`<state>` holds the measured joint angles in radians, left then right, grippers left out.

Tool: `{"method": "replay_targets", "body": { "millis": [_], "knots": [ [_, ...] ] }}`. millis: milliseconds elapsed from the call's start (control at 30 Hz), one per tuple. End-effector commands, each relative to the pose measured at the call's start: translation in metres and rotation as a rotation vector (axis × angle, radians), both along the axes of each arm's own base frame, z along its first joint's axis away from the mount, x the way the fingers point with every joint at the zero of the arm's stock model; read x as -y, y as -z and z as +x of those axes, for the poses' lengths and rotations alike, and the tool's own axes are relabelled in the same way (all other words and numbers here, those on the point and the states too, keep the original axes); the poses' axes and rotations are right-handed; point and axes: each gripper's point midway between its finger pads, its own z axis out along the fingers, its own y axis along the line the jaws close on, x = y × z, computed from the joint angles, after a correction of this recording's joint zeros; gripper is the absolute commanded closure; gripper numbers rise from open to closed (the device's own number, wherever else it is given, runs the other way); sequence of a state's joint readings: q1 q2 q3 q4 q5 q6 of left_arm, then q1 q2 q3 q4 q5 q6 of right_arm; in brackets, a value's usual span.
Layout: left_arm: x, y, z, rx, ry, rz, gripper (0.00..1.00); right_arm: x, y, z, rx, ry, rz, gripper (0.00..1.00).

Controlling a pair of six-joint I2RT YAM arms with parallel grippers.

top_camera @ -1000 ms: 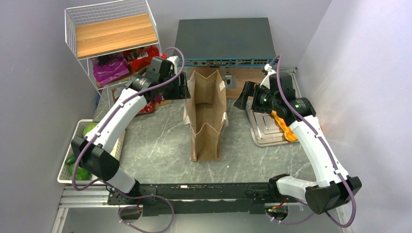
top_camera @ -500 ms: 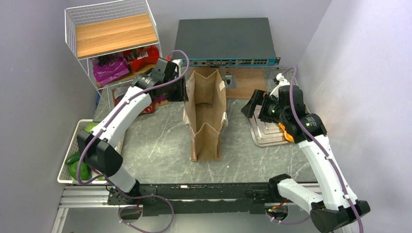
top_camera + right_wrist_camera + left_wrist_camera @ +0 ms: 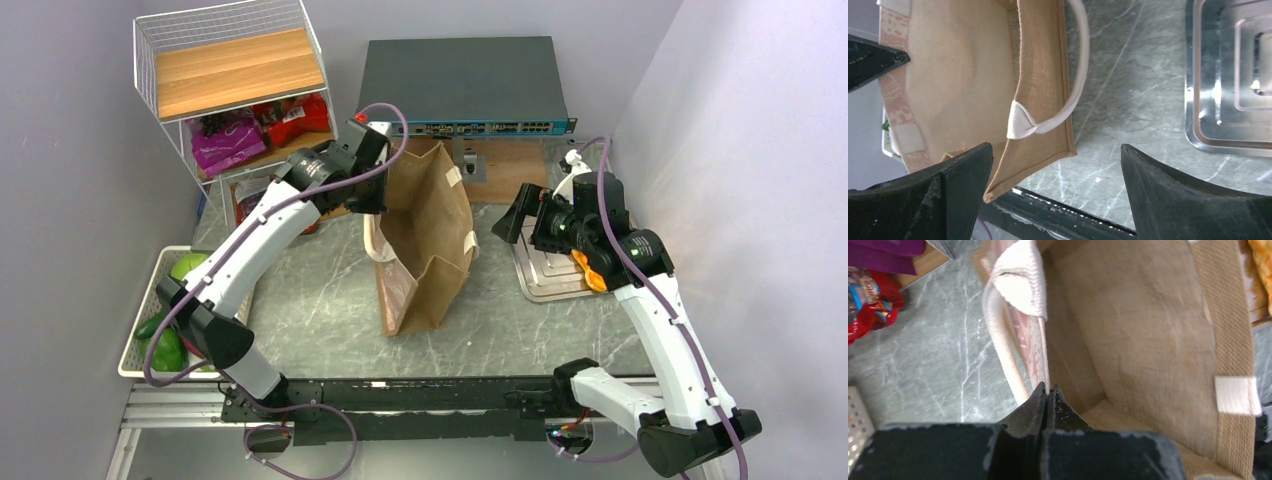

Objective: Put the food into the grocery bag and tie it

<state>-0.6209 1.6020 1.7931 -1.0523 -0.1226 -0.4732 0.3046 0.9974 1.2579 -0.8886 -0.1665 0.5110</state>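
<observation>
Open mouth of grocery bag (image 3: 430,230), bare tabletop (image 3: 320,300) either side; wire shelf (image 3: 235,60) and network switch (image 3: 465,80) behind

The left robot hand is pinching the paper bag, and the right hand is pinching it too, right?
Not quite. The left gripper is pinching the grocery bag at its rim, but the right gripper is not: the right wrist view shows its jaws wide open, gripping nothing.
</observation>
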Motion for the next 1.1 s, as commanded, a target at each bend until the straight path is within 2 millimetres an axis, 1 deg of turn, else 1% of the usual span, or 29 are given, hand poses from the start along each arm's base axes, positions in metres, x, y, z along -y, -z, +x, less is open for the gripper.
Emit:
{"method": "replay_targets", "body": {
  "millis": [0, 167, 300, 400, 533, 667, 767, 833, 933, 1067],
  "knots": [
    [-0.029, -0.021, -0.018, 0.067, -0.080, 0.152, 1.00, -0.021, -0.032, -0.002, 0.066, -0.058, 0.131, 0.00],
    [-0.045, -0.021, -0.038, 0.064, -0.121, 0.173, 1.00, -0.030, -0.035, -0.005, 0.051, -0.080, 0.182, 0.00],
    [-0.045, -0.021, -0.049, 0.083, -0.070, 0.144, 1.00, -0.040, -0.035, -0.007, 0.051, -0.108, 0.207, 0.00],
    [-0.049, -0.020, -0.056, 0.090, -0.054, 0.133, 1.00, -0.051, -0.037, -0.005, 0.056, -0.134, 0.219, 0.00],
    [-0.055, -0.015, -0.064, 0.080, -0.055, 0.136, 1.00, -0.064, -0.036, 0.004, 0.062, -0.156, 0.189, 0.00],
    [-0.059, -0.010, -0.073, 0.079, -0.050, 0.114, 1.00, -0.081, -0.025, 0.023, 0.065, -0.189, 0.138, 0.00],
    [-0.061, -0.006, -0.079, 0.069, -0.042, 0.105, 1.00, -0.102, -0.008, 0.040, 0.037, -0.221, 0.107, 0.00],
    [-0.062, -0.004, -0.082, 0.061, -0.040, 0.107, 1.00, -0.120, -0.006, 0.047, 0.036, -0.256, 0.104, 0.00],
    [-0.062, -0.006, -0.084, 0.063, -0.030, 0.098, 1.00, -0.151, 0.003, 0.049, 0.022, -0.330, 0.075, 0.00],
    [-0.061, -0.007, -0.085, 0.064, -0.022, 0.094, 1.00, -0.184, 0.016, 0.044, 0.009, -0.401, 0.015, 0.00]
  ]
}}
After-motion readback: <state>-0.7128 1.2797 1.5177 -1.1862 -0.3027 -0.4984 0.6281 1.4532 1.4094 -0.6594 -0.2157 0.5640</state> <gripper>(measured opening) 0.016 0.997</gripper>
